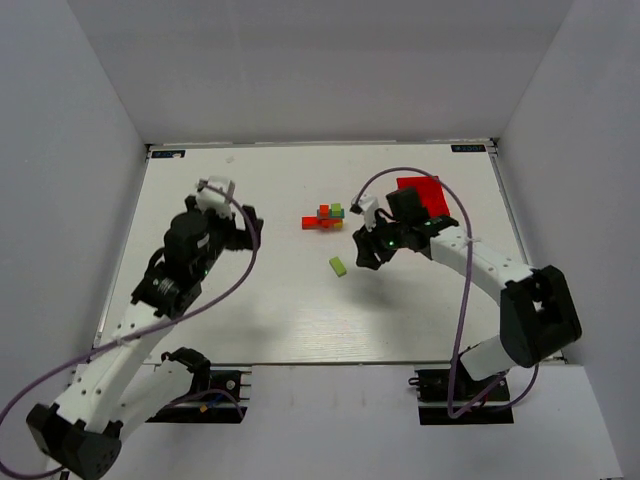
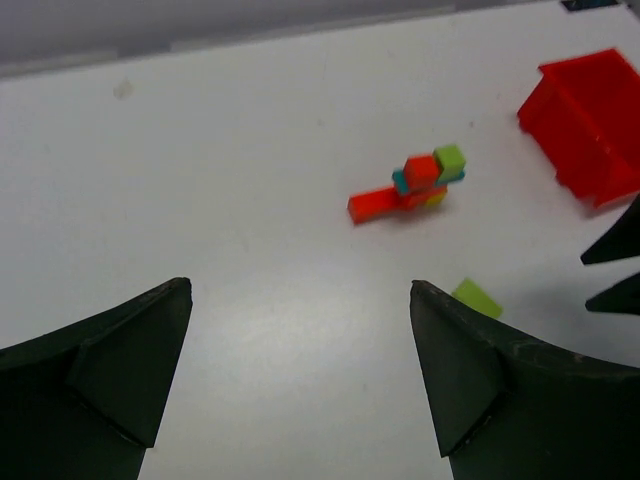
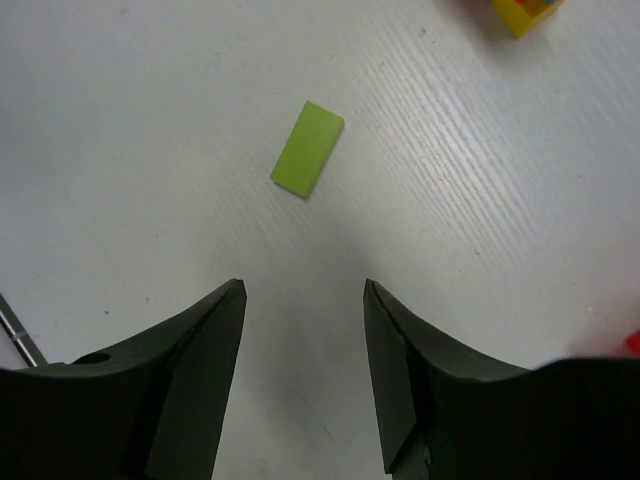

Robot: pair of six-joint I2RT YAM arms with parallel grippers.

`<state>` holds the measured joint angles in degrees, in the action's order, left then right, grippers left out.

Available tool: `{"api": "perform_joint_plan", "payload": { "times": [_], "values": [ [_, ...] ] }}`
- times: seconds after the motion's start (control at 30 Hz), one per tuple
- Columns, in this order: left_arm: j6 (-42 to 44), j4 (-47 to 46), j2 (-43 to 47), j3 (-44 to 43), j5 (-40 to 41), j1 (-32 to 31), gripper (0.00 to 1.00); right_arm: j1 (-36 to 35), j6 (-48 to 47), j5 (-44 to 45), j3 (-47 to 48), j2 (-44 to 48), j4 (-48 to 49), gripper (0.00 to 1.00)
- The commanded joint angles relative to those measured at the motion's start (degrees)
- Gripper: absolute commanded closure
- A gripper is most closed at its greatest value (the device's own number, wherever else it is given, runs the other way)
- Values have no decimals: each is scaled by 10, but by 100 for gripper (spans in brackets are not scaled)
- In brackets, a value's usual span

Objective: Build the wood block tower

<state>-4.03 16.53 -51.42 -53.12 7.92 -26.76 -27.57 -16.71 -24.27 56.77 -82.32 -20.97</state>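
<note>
The wood block tower [image 1: 325, 217] stands at the table's middle back: a red bar low at the left, with red, teal, yellow and lime green blocks [image 2: 422, 182] stacked at its right end. A loose lime green bar [image 1: 338, 266] lies flat in front of it, seen also in the left wrist view [image 2: 477, 298] and the right wrist view [image 3: 308, 148]. My right gripper [image 3: 304, 285] hovers open just right of that bar [image 1: 364, 252], nothing between its fingers. My left gripper [image 2: 300, 287] is wide open and empty, well left of the tower [image 1: 245, 226].
A red plastic bin [image 1: 420, 192] sits behind my right gripper, right of the tower [image 2: 590, 120]. White walls enclose the table on three sides. The right gripper's dark fingertips [image 2: 612, 268] show at the edge of the left wrist view.
</note>
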Motion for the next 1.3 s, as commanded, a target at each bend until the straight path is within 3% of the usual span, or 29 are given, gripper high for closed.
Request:
{"api": "perform_joint_plan", "payload": {
  "times": [0.0,0.2,0.27,0.83,1.07,1.27],
  "values": [
    [-82,45,64,97,34,-2,0,-43,9,68,32,-34,10,43],
    [-70,44,112,108,-1,-2,0,-103,31,128,84,-153,14,40],
    [-70,44,117,108,-28,-2,0,-108,35,140,104,-184,11,35],
    [-70,44,147,113,-57,-2,0,-157,57,215,134,-252,46,32],
    [-70,39,147,113,-68,-2,0,-164,60,220,135,-258,48,48],
    [-70,39,142,113,-68,-2,0,-164,62,226,135,-257,49,49]
  ]
}}
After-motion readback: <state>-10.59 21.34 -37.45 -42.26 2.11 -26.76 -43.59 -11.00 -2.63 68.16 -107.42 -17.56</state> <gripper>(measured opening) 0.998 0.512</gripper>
